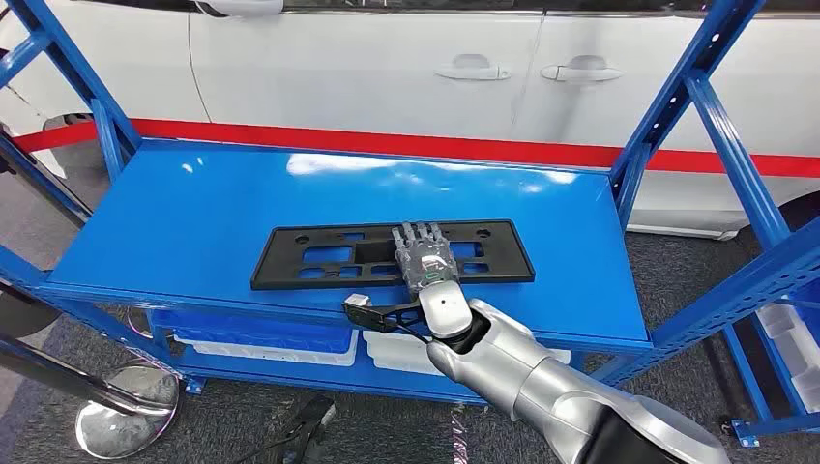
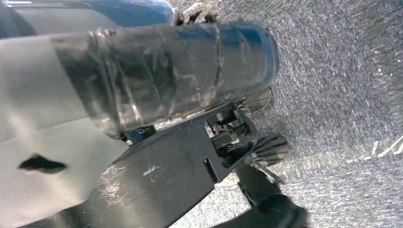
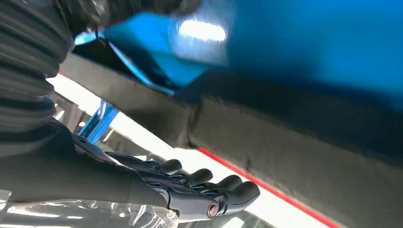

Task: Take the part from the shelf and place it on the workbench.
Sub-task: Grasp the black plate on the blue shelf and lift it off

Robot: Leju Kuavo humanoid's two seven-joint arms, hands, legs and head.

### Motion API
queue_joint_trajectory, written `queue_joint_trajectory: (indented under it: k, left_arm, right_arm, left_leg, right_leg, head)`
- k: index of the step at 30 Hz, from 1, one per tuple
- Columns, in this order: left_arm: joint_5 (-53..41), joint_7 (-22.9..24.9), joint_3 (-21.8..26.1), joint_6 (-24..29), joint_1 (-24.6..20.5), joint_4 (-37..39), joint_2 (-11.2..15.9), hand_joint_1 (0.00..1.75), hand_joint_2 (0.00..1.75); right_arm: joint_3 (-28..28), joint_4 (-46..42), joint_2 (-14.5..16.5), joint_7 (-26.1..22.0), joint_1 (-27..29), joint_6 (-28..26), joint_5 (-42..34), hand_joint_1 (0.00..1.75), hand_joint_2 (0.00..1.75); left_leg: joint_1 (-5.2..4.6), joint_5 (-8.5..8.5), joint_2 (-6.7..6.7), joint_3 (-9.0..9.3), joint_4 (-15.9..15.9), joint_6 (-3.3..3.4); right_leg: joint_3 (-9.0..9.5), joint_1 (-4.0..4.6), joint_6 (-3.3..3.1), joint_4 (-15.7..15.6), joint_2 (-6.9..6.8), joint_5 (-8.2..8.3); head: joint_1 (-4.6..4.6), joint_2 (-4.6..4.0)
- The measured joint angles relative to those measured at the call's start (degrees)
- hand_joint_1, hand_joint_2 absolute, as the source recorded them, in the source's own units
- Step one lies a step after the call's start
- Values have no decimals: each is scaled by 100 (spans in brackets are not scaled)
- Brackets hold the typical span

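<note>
One black part (image 1: 392,254) lying flat on the blue shelf (image 1: 193,222). One right hand (image 1: 423,256) spread flat over its middle, fingers straight, gripping nothing. Two white bins (image 1: 261,343) underneath.

My head view looks forward and down from high up onto the blue shelf (image 1: 193,222), a white car (image 1: 387,68) across the frame's top. The right wrist camera sits very close behind the right hand (image 3: 190,192), sharing that blue shelf surface (upper right of its frame). The left wrist camera looks down at grey carpet (image 2: 342,71).
</note>
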Motion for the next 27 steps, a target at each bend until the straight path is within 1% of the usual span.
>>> queue_joint_trajectory:
  k: [1, 2, 3, 4, 6, 7, 8, 9, 11, 12, 13, 14, 15, 16, 17, 18, 19, 21, 22, 23, 24, 25, 26, 27]
  left_arm:
    - [0, 0, 0, 0, -1, 0, 0, 0, 0]
    - [0, -1, 0, 1, -3, 0, 1, 0, 0]
    - [1, -2, 0, 4, -5, 0, 1, 0, 0]
    - [2, -3, 0, 8, -6, 0, 2, 0, 0]
    - [4, -3, 0, 16, -6, 0, 3, 0, 0]
    - [5, -3, 0, 19, -4, 0, 3, 0, 0]
    - [5, -3, 0, 19, -3, 0, 3, 0, 0]
    - [6, -3, 0, 20, -2, 0, 4, 0, 0]
    - [9, -4, 0, 20, 7, 0, 3, 0, 0]
    - [10, -4, 0, 19, 17, 0, 3, 0, 0]
    - [14, -5, 0, 19, 29, 0, 3, 0, 0]
    - [17, -6, 0, 19, 37, 0, 3, 0, 0]
    - [21, -9, 0, 20, 41, 0, 3, 0, 0]
    - [24, -13, 0, 22, 40, 0, 4, 0, 0]
    - [26, -16, 0, 24, 35, 0, 4, 0, 0]
    - [26, -21, 0, 25, 32, 0, 4, 0, 0]
    - [26, -27, 0, 25, 33, 0, 5, 0, 0]
    - [20, -48, 0, 18, 42, 1, 7, 0, 0]
    - [10, -71, 0, 17, 47, 1, 8, 0, 0]
    - [-7, -100, 0, 27, 47, 1, 9, 0, 0]
    - [-34, -139, 0, 60, 45, 1, 9, 0, 44]
    - [-65, -178, 0, 115, 42, 0, 9, 0, 87]
    - [-108, -220, 0, 197, 41, 0, 9, 0, 131]
    - [-156, -268, 0, 303, 41, 0, 9, 0, 175]
  right_arm:
    - [-1, 3, 0, -2, -1, 6, -2, 159, 175]
    - [-2, 5, 0, -5, -1, 22, -7, 161, 175]
    - [-3, 9, 0, -10, -1, 49, -13, 165, 175]
    - [-3, 14, -2, -18, 1, 81, -22, 168, 175]
    - [-3, 25, -6, -56, 8, 139, -41, 171, 175]
    - [-4, 31, -8, -79, 10, 154, -51, 172, 175]
    - [-5, 36, -9, -99, 11, 161, -61, 173, 175]
    - [-7, 40, -9, -111, 12, 163, -70, 174, 175]
    - [-10, 49, -10, -119, 21, 144, -81, 175, 175]
    - [-11, 52, -12, -125, 29, 124, -84, 175, 175]
    - [-11, 55, -14, -138, 39, 100, -85, 175, 175]
    - [-12, 57, -16, -154, 45, 75, -86, 175, 175]
    - [-13, 59, -17, -172, 51, 45, -87, 175, 175]
    - [-13, 60, -19, -186, 53, 17, -89, 175, 175]
    - [-14, 61, -20, -193, 53, -14, -92, 175, 175]
    - [-16, 64, -25, -196, 55, -50, -97, 175, 175]
    - [-21, 67, -30, -197, 60, -82, -104, 175, 175]
    - [-38, 76, -44, -202, 73, -122, -124, 175, 175]
    - [-46, 81, -52, -207, 78, -132, -135, 175, 175]
    - [-51, 87, -63, -221, 81, -146, -149, 175, 175]
    - [-54, 93, -74, -242, 83, -171, -165, 175, 175]
    - [-55, 98, -86, -267, 91, -207, -182, 175, 175]
    - [-56, 102, -100, -293, 104, -256, -206, 175, 175]
    - [-57, 105, -113, -313, 123, -316, -231, 175, 175]
  left_leg:
    - [0, -4, -2, -2, 6, -8]
    - [-14, -11, -6, -10, 18, -21]
    - [-26, -16, -12, -20, 29, -44]
    - [-38, -15, -16, -29, 34, -70]
    - [-41, -10, -18, -36, 24, -129]
    - [-33, -40, -16, -50, 49, -158]
    - [-24, -130, -14, -98, 161, -188]
    - [-16, -258, -12, -176, 344, -213]
    - [-5, -621, -10, -481, 1065, -256]
    - [-1, -727, -10, -616, 1378, -270]
    - [3, -754, -10, -699, 1571, -280]
    - [6, -651, -10, -662, 1497, -283]
    - [10, -469, -9, -526, 1215, -279]
    - [14, -283, -9, -341, 816, -270]
    - [13, -164, -9, -164, 460, -257]
    - [6, -98, -13, -39, 201, -236]
    - [-3, -93, -15, 19, 75, -215]
    - [-16, -85, -17, 35, 35, -161]
    - [-7, -70, -9, 39, 20, -131]
    - [1, -55, -2, 45, 6, -96]
    - [8, -40, 6, 48, -10, -59]
    - [11, -33, 13, 49, -17, -33]
    - [6, -31, 16, 44, -17, -15]
    - [2, -30, 20, 39, -14, -5]
  right_leg:
    - [102, 2, -12, -222, -1, 34]
    - [165, 9, -20, -341, 0, 58]
    - [285, 13, -36, -581, 1, 121]
    - [334, 22, -54, -686, 5, 129]
    - [340, 23, -107, -711, 8, 161]
    - [346, 16, -140, -732, 6, 179]
    - [353, 4, -170, -753, 1, 196]
    - [360, -10, -194, -771, -6, 209]
    - [361, -10, -213, -775, -20, 213]
    - [361, -8, -216, -774, -25, 212]
    - [362, -6, -217, -772, -27, 211]
    - [363, -7, -216, -769, -26, 210]
    - [364, -10, -213, -762, -24, 207]
    - [364, -11, -204, -754, -21, 202]
    - [358, -6, -186, -747, -20, 198]
    - [348, 5, -163, -740, -17, 195]
    - [337, 16, -134, -739, -14, 199]
    - [329, 33, -78, -749, -4, 216]
    - [319, 25, -52, -732, -2, 199]
    - [280, 21, -30, -648, -4, 132]
    - [185, 18, -9, -436, -8, -5]
    - [40, 10, 9, -114, -12, -187]
    - [-139, 12, 22, 281, -16, -377]
    - [-311, 12, 29, 659, -16, -522]
  head:
    - [0, 0]
    - [-3, 0]
    - [-6, 0]
    - [-10, 0]
    - [-11, 0]
    - [-13, 0]
    - [-22, 0]
    - [-33, 0]
    - [-49, 0]
    - [-47, 0]
    - [-48, 0]
    - [-48, 0]
    - [-48, 0]
    - [-49, 0]
    - [-48, 0]
    - [-45, 0]
    - [-44, 0]
    - [-40, 0]
    - [-43, 0]
    - [-36, 0]
    - [-26, 0]
    - [-19, 0]
    - [-9, 0]
    - [-7, 0]
